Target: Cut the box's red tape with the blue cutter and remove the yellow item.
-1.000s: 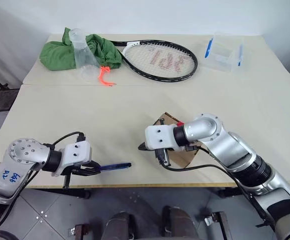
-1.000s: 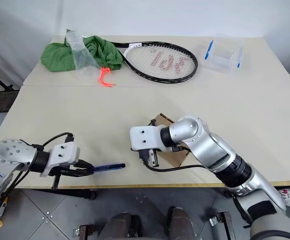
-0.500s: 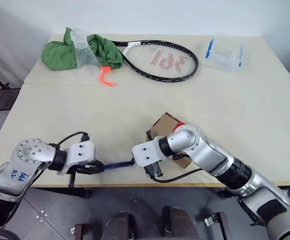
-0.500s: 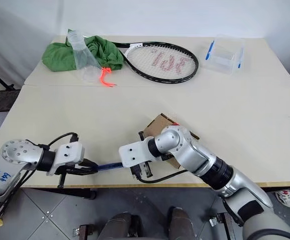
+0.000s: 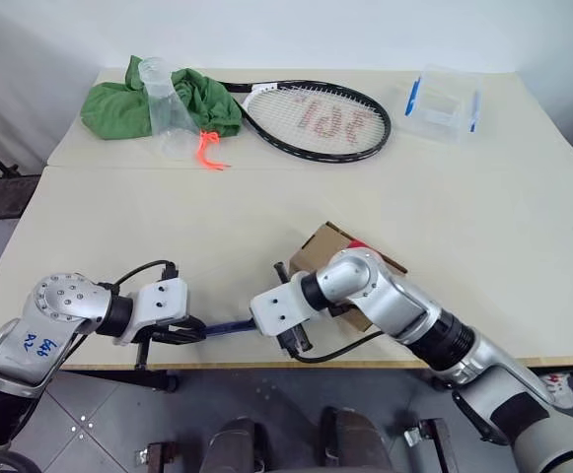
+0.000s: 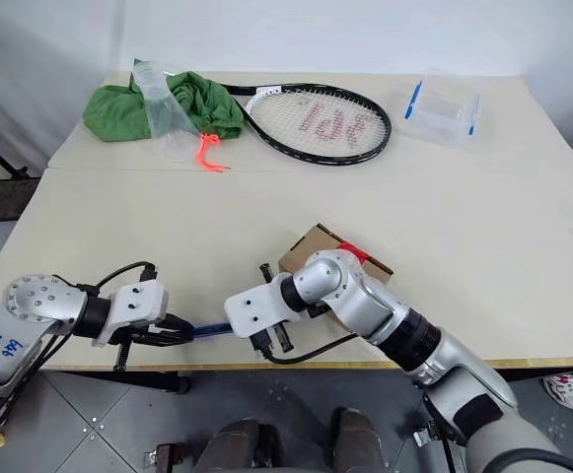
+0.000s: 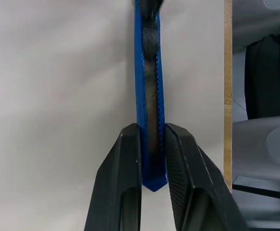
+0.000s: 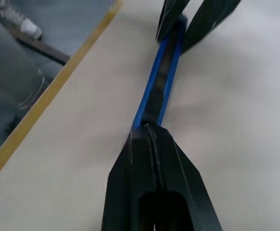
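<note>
Blue cutter (image 7: pixel 148 91) is clamped in the left gripper (image 7: pixel 152 144); the clenched right gripper (image 8: pixel 149 132) touches its far end.

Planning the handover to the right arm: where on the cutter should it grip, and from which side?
Probably the free front half of the cutter, approached end-on from the box side. The left gripper is shut on the rear end, and the slim body lies flat, so only the far end is open; the right gripper sits shut at that tip.

The left gripper (image 7: pixel 152 159) clamps the blue cutter (image 7: pixel 149 96) low by the table edge, while the right gripper (image 8: pixel 151 132), fingers pressed together, meets its far end.
</note>
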Motion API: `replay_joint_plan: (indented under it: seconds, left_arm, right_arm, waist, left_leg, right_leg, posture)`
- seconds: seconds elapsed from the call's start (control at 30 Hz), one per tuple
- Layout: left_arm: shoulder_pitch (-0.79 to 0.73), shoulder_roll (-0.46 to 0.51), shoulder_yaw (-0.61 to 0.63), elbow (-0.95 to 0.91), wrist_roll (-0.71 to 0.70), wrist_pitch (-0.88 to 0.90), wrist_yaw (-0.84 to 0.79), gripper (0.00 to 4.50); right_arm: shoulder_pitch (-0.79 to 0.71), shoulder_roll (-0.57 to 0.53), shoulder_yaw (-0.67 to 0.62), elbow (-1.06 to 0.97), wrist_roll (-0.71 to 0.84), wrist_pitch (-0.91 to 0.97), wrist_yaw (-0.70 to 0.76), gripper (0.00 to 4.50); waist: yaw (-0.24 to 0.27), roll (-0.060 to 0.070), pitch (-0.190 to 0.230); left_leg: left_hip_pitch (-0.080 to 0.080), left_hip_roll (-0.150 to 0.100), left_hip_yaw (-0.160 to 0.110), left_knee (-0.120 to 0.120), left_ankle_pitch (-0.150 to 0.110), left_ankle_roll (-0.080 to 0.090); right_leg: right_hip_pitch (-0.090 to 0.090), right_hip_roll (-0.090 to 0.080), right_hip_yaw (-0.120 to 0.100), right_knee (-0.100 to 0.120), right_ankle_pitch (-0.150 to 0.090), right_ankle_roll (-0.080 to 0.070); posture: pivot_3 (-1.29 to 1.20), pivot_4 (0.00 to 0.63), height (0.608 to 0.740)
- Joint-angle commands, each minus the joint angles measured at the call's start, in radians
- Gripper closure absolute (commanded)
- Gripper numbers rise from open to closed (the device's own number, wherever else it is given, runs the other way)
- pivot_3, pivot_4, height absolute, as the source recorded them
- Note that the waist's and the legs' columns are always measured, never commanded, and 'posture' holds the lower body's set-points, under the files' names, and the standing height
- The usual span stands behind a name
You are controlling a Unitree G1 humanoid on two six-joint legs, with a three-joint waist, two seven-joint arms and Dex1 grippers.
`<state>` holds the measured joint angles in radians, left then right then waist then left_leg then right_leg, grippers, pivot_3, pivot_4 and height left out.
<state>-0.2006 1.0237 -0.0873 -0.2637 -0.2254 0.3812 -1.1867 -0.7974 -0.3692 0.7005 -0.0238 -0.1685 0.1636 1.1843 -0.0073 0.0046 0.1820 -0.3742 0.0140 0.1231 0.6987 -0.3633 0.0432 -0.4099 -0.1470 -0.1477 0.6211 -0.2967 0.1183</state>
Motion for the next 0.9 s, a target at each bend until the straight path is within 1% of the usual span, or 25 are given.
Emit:
replay_joint_plan:
  seconds: [0.03, 0.3, 0.53, 0.77, 0.9]
  left_arm:
    - [-0.002, -0.005, -0.016, -0.043, -0.009, 0.010, -0.016, 4.12]
    - [0.025, -0.003, -0.003, -0.070, -0.009, 0.023, -0.008, 4.12]
    - [0.043, -0.012, 0.011, -0.079, -0.011, 0.030, 0.005, 4.12]
    - [0.045, -0.034, 0.017, -0.065, -0.012, 0.033, 0.018, 4.12]
    - [0.055, -0.045, 0.014, -0.063, -0.004, 0.024, 0.025, 4.12]
  right_arm:
    - [-0.001, 0.036, 0.032, 0.055, -0.024, -0.035, 0.000, 4.46]
    - [-0.010, 0.120, 0.033, 0.114, -0.039, -0.062, -0.006, 4.46]
    - [-0.009, 0.150, 0.019, 0.134, -0.030, -0.068, 0.004, 4.46]
    - [0.000, 0.142, -0.014, 0.159, -0.019, -0.076, 0.016, 4.46]
    - [-0.002, 0.171, -0.012, 0.195, -0.026, -0.078, -0.003, 4.46]
  waist:
    - [-0.001, 0.000, 0.000]
    - [-0.013, -0.001, -0.001]
    - [-0.020, -0.001, -0.001]
    - [-0.018, -0.001, -0.001]
    - [-0.019, 0.000, -0.001]
  left_leg:
    - [0.000, 0.000, 0.000, 0.000, 0.000, 0.000]
    - [0.003, 0.000, 0.000, 0.000, 0.000, 0.000]
    - [0.003, 0.000, -0.001, 0.000, 0.000, 0.000]
    - [0.003, 0.000, -0.001, 0.000, 0.000, 0.000]
    - [0.004, 0.000, -0.001, 0.000, 0.000, 0.000]
  right_leg:
    - [0.000, 0.000, 0.000, 0.000, 0.000, 0.000]
    - [0.002, 0.000, 0.001, 0.001, 0.000, 0.000]
    - [0.002, 0.000, 0.001, 0.002, 0.000, 0.000]
    - [0.003, 0.000, 0.002, 0.002, 0.000, 0.000]
    - [0.003, 0.000, 0.002, 0.003, 0.000, 0.000]
  posture:
    - [0.00, 0.150, 0.740]
    - [0.00, 0.150, 0.740]
    - [0.00, 0.150, 0.740]
    - [0.00, 0.150, 0.740]
    - [0.00, 0.150, 0.740]
